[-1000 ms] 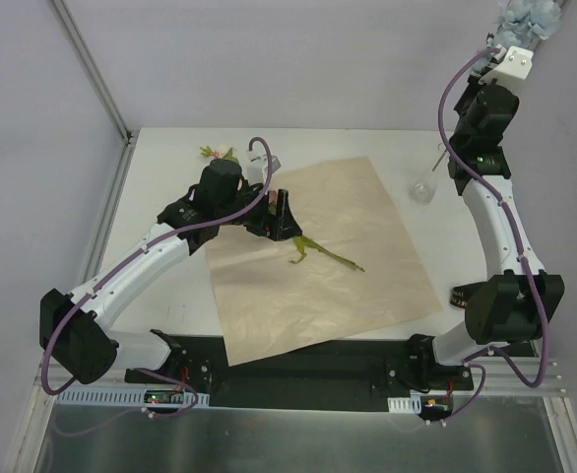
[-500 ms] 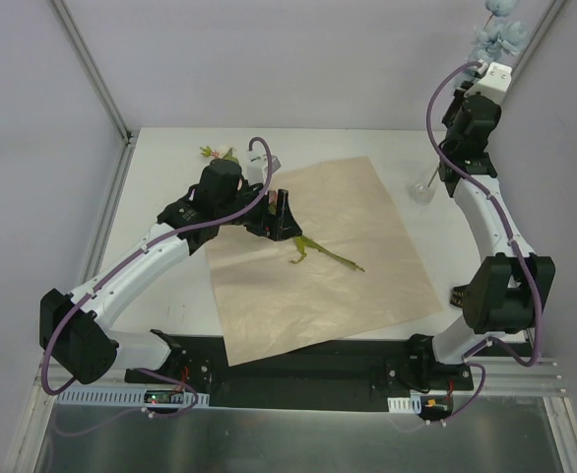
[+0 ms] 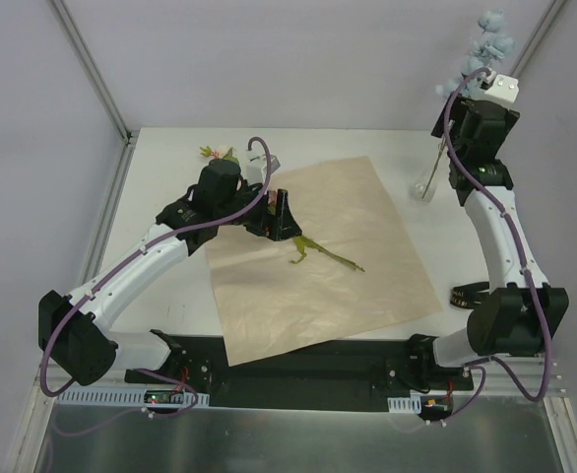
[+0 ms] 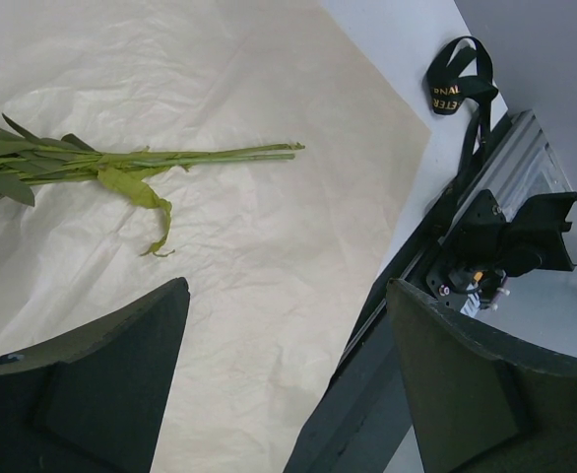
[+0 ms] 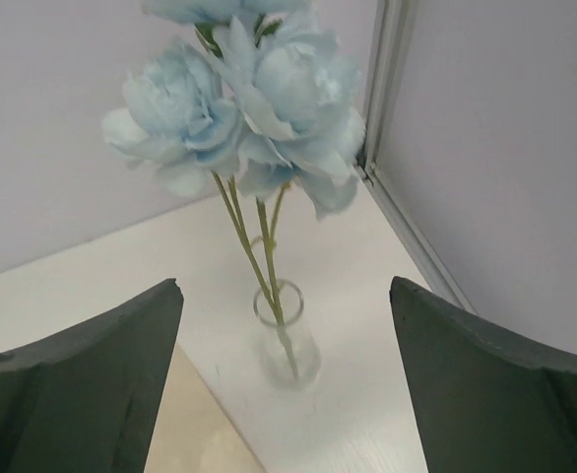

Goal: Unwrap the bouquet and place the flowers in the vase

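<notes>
The vase [image 3: 425,187] [image 5: 287,345] stands on the white table at the back right. Pale blue flowers [image 3: 487,41] [image 5: 254,94] rise from it, their stems down inside the neck. My right gripper [image 3: 454,126] [image 5: 285,286] hovers open above the vase, its fingers apart on either side of the stems and touching nothing. The unwrapped tan paper [image 3: 318,261] [image 4: 269,246] lies flat mid-table with green stems [image 3: 325,255] [image 4: 170,163] on it. My left gripper [image 3: 285,223] [image 4: 287,286] hangs open and empty over the paper, beside those stems. More pink flower heads [image 3: 213,153] peek out behind the left arm.
A black ribbon [image 3: 461,296] [image 4: 456,89] with gold lettering lies off the paper's right corner, by the right arm's base. The black base rail [image 3: 318,360] runs along the near edge. Grey walls and a metal corner post [image 5: 387,89] stand close behind the vase.
My right gripper has opened and let go of the blue flowers, which now stand in the vase. The right wrist came down and back. The left arm has not moved.
</notes>
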`<action>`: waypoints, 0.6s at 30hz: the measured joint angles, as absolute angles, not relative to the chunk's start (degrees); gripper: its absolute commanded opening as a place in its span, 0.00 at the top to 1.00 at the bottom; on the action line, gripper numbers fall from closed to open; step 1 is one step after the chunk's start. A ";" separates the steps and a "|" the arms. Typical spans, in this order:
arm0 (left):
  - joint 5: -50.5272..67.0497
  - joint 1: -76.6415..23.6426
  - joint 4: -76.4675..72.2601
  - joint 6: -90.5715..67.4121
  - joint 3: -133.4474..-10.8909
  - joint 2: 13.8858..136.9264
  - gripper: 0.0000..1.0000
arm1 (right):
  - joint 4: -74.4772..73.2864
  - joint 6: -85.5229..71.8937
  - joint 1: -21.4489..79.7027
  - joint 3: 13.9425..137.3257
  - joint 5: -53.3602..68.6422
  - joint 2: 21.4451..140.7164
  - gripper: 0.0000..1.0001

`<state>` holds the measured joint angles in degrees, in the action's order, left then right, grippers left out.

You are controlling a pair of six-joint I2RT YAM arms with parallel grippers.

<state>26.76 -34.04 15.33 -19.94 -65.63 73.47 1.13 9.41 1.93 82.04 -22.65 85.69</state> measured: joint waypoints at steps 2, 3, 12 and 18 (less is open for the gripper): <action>26.76 -34.04 15.33 -19.94 -65.63 73.36 0.20 | -4.54 7.90 1.93 82.43 -22.76 82.96 0.11; 26.76 -34.04 15.33 -19.94 -65.63 73.34 0.20 | -7.42 6.87 1.96 82.70 -22.74 81.49 0.11; 26.68 -33.30 15.40 -19.99 -65.63 73.32 0.23 | -20.84 -1.26 16.12 60.29 -17.19 57.76 0.13; 26.72 -31.59 15.38 -20.91 -65.63 73.58 0.25 | -23.75 -2.76 29.10 45.95 -10.09 58.94 0.25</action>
